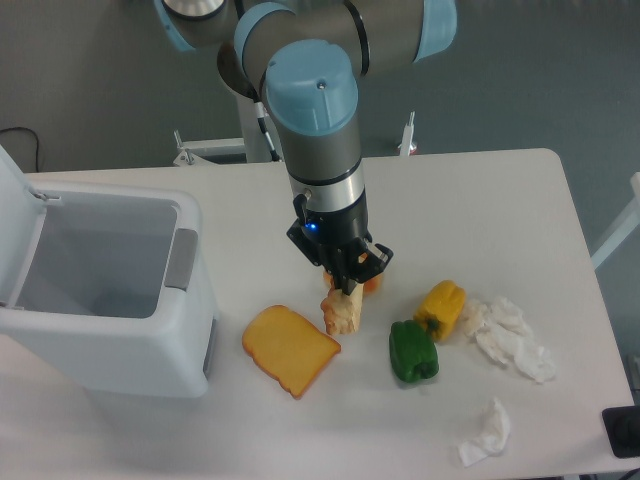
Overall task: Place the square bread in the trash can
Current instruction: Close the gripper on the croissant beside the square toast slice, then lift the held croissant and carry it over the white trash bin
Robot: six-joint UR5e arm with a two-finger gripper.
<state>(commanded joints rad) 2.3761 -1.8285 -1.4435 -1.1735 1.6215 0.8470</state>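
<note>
Fingers around bread chunk, firm grip unclear, tool [345, 290] pointing down

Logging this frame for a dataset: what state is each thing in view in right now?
Pale grey-white plastic trash can: lid hinged open, inside looks empty.
Two-finger gripper: at a small pale bread chunk, fingers around its top; firm grip unclear, as is whether the chunk is lifted.
Flat orange-yellow bread slice: lying flat, untouched.
Green bell pepper: on its side.
Yellow bell pepper: on its side.
White crumpled tissues: scattered, loose.
</note>
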